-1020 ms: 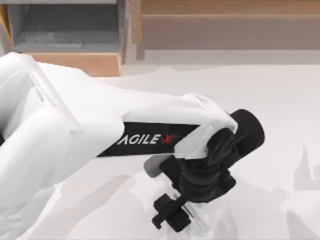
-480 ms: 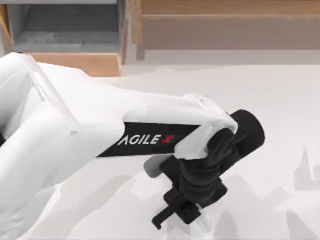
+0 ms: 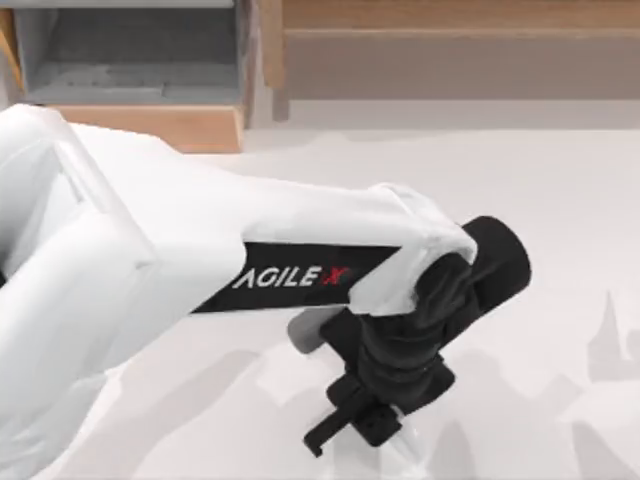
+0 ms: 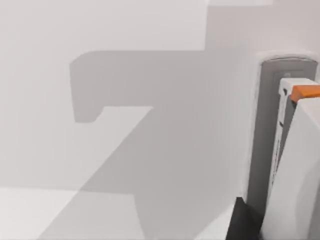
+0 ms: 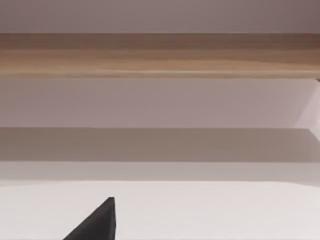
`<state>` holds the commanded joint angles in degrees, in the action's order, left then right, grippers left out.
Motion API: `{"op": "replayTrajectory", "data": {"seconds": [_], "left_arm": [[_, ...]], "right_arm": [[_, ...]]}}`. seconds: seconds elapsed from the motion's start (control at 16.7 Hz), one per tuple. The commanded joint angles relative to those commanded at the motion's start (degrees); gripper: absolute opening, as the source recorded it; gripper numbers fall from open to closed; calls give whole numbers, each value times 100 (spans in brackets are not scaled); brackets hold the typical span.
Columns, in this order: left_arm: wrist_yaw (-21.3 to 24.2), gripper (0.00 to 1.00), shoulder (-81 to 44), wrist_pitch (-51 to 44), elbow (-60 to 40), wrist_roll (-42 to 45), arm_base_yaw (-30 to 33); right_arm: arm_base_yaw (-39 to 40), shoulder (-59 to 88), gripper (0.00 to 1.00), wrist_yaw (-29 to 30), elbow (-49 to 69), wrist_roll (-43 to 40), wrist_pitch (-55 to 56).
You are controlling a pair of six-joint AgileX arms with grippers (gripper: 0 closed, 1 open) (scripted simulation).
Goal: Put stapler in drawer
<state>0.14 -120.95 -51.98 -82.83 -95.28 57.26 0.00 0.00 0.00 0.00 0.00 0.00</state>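
- Over the last second the left tool (image 3: 385, 440) has stayed put at the wrist while its fingers closed together; in the last half second it barely shifted. It hangs low over the worktop (image 3: 560, 200), well in front of the drawer (image 3: 150, 125).
- The stapler (image 4: 287, 145) shows in the left wrist view as a pale slim bar with a dark strip along its edge and an orange tip, lying on the worktop right against the tool's black finger (image 4: 300, 180). From above, the wrist hides it; it looks to sit directly under the tool, well apart from the drawer.
- I cannot tell whether the left tool's fingers have a grip on the stapler; one finger is plainly beside it.
- To do this step well, I'd want the fingers straddling the bar across its narrow width, near its middle, and squeezing gently, since a glossy slim thing may well squirt sideways.
- The drawer stands pulled out, its grey floor exposed behind the orange-brown front panel, so the drop looks open.
- The long wooden ledge (image 3: 450, 50) runs beside the drawer. The left arm's own white forearm (image 3: 200, 250) lies between stapler and drawer, so the carry needs a lift.
- The right tool (image 5: 95, 222) sits parked, facing the ledge.
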Motion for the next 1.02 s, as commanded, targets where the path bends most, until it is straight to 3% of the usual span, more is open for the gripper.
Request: {"op": "replayTrajectory", "data": {"seconds": [0.6, 0.78, 1.02], "left_arm": [[16, 0, 187, -517, -314, 55, -37], [146, 0, 201, -797, -720, 545, -365], [415, 0, 215, -1434, -1786, 1847, -1297]], "right_arm": [[0, 0, 100, 0, 0, 0, 0], [0, 0, 100, 0, 0, 0, 0], [0, 0, 100, 0, 0, 0, 0]]}}
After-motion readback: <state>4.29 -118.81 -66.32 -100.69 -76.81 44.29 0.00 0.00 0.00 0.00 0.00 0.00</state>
